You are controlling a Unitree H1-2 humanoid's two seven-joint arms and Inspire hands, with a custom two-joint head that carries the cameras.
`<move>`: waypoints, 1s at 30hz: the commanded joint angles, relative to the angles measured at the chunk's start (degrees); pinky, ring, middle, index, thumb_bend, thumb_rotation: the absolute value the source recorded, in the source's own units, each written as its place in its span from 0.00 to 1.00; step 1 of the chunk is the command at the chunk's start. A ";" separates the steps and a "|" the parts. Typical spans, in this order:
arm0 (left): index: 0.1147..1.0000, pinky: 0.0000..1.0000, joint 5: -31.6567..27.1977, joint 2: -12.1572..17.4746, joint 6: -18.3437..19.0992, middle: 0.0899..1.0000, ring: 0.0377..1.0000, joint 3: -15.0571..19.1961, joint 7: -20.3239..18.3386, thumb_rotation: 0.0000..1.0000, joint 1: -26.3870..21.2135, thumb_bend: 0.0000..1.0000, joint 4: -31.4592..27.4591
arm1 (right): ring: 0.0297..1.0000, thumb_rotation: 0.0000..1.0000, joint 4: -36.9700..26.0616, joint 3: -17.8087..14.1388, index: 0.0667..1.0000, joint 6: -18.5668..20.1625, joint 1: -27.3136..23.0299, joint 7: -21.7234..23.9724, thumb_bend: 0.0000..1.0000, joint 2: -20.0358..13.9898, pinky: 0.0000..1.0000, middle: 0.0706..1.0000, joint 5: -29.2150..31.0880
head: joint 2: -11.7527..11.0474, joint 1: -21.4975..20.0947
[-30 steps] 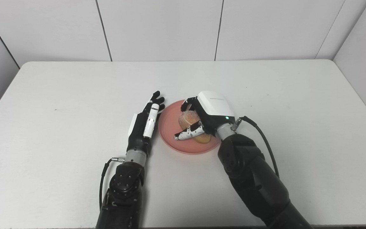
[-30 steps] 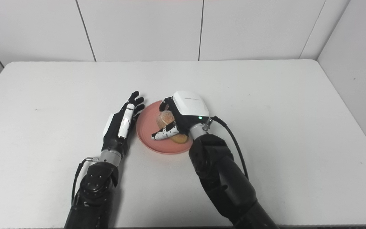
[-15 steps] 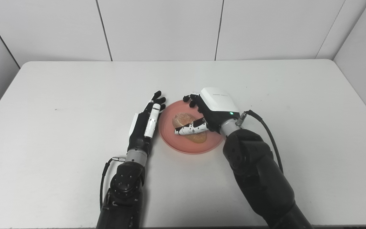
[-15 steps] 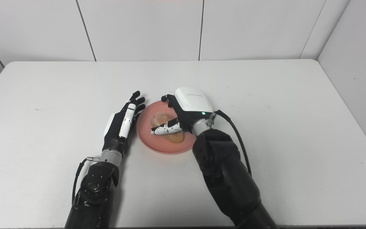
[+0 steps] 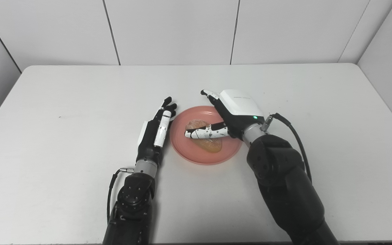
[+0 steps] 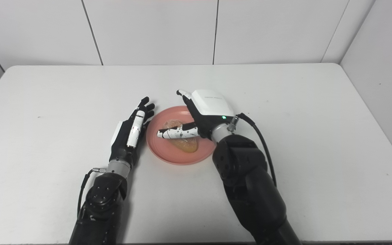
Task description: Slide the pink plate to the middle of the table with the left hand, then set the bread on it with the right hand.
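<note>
Near the table's [image 5: 80, 102] middle, bread [image 5: 205, 142] lies on the pink plate [image 5: 196, 157]. Right robot hand [image 5: 228, 114] spreads empty above it; left robot hand [image 5: 155, 134], fingers apart, stands beside the plate's left rim.

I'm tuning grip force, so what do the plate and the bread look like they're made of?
The pink plate looks like plastic or melamine, though glazed ceramic cannot be excluded: even colour, smooth satin surface, thin raised rim. The bread looks like a soft baked roll: golden-brown, slightly glossy, irregular outline, lying flat on the plate. The right hand is open above it.
</note>
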 commanded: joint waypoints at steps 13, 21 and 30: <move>0.93 0.90 0.72 -0.34 -3.67 0.94 0.92 0.00 0.73 1.00 0.20 0.33 -2.44 | 0.91 1.00 -3.31 -13.70 0.99 -10.23 10.13 -28.20 0.76 3.18 0.80 0.97 24.48 | -1.59 0.09; 0.97 0.92 2.86 0.20 -6.43 0.97 0.95 -0.71 1.09 1.00 3.36 0.34 -5.18 | 0.96 1.00 0.32 -17.22 0.99 -18.87 17.34 -38.07 0.67 5.96 0.91 0.98 36.62 | -2.30 1.70; 1.00 0.98 3.06 0.56 -5.33 1.00 1.00 -1.00 0.47 1.00 7.23 0.38 -8.84 | 0.97 1.00 5.18 -16.52 0.98 -28.27 23.58 -39.78 0.59 9.81 0.95 0.99 51.23 | -2.81 1.95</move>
